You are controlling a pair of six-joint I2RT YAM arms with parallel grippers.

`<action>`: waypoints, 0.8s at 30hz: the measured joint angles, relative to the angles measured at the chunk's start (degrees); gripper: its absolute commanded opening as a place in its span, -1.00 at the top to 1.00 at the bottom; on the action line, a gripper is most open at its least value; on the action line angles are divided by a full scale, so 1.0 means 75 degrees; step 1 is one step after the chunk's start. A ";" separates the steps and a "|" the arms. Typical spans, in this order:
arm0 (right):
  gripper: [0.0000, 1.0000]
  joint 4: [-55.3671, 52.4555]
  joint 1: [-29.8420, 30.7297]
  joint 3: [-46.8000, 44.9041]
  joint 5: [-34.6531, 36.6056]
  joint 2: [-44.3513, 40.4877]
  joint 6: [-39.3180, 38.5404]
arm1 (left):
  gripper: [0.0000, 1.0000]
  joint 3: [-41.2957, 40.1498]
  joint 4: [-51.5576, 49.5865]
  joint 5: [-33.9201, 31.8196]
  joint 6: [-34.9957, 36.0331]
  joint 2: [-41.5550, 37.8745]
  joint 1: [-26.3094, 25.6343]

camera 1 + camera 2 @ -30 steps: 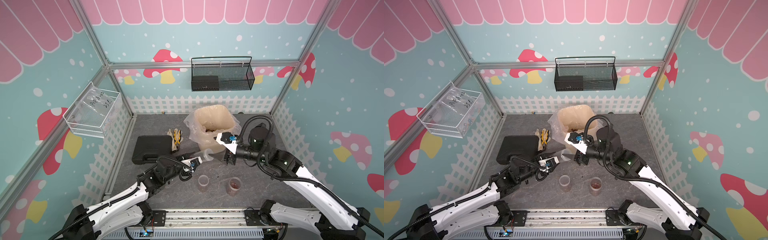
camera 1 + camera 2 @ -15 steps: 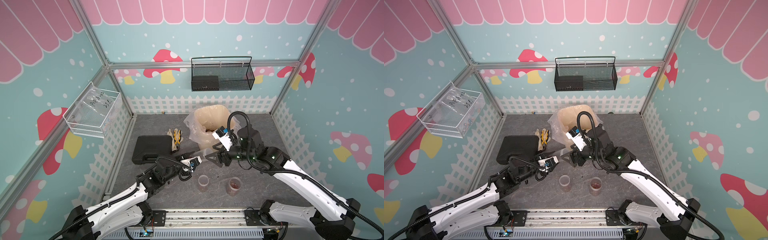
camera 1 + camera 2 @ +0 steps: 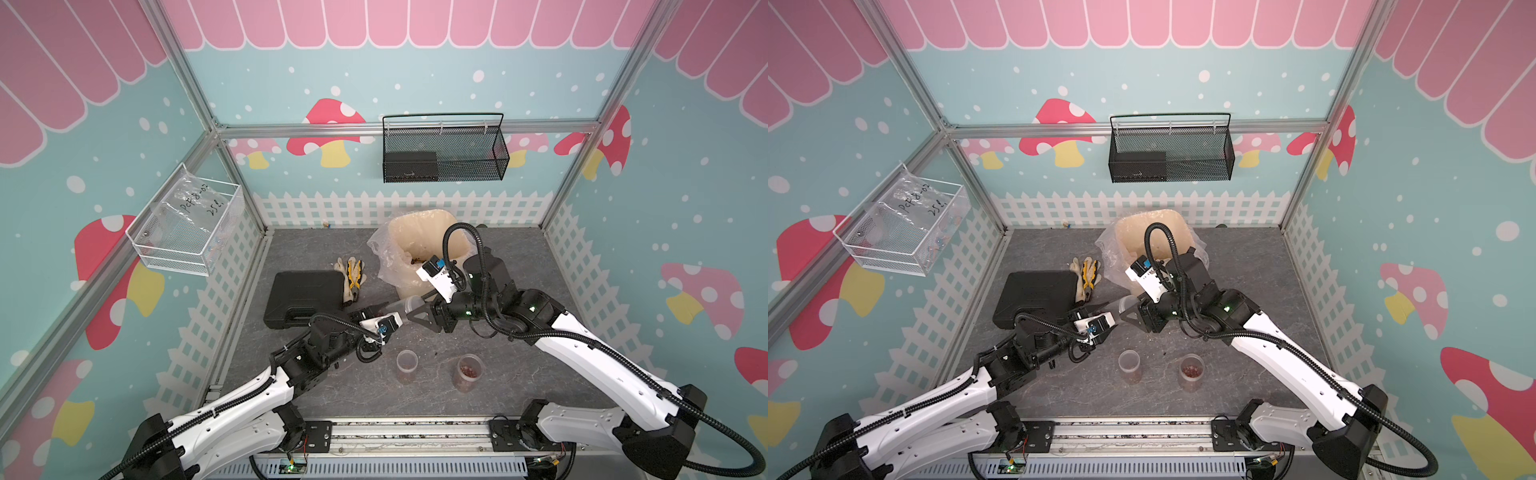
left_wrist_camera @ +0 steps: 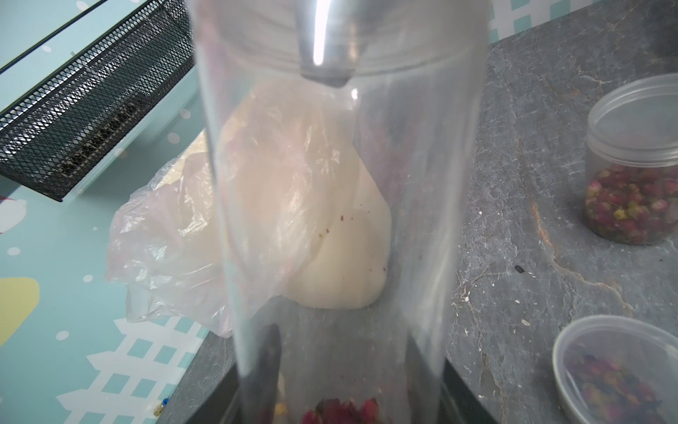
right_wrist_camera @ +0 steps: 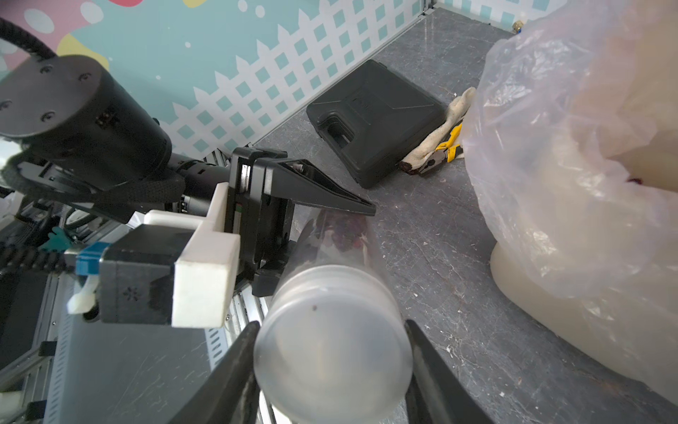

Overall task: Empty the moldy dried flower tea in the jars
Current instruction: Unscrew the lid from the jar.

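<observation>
Just in front of the bin [image 3: 419,226], the tall jar [image 3: 400,306] hangs roughly level, long axis along the bin's front, lid [image 5: 332,352] toward the right pincer [image 5: 330,326], tea [image 5: 343,231] at its base. That base is clamped in the left pincer [image 3: 384,312]; the right pincer straddles the lid, grip unclear. Open surface [image 3: 540,286] lies right of the bin.

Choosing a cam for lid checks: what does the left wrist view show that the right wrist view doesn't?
Left wrist only: near jar and far jar, both holding tea; mesh basket. Right wrist only: flat top of the held jar's lid, flanked by the fingers of the right pincer; left pincer clamped on that jar; case; pliers. Both: held jar, tea at its base, bagged bin.
</observation>
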 measured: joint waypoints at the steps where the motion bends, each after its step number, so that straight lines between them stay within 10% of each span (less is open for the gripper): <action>1: 0.28 -0.0003 -0.0006 0.0000 -0.0020 0.0020 -0.0096 | 0.62 -0.0012 -0.0003 -0.0003 0.0003 0.0000 0.0000; 6: 0.76 -0.0152 -0.0006 0.0073 -0.0015 0.0152 -0.1434 | 0.62 -0.0070 -0.0070 0.0047 -0.0026 0.0003 0.0017; 15: 0.77 -0.0221 0.0085 0.0067 0.0717 0.0201 -0.6610 | 0.62 -0.0067 -0.0178 0.0230 -0.0175 0.0213 0.0117; 24: 0.78 -0.0373 0.0105 0.0332 0.1000 0.0603 -0.8457 | 0.62 -0.0067 -0.0411 0.0012 -0.0341 0.0251 0.0195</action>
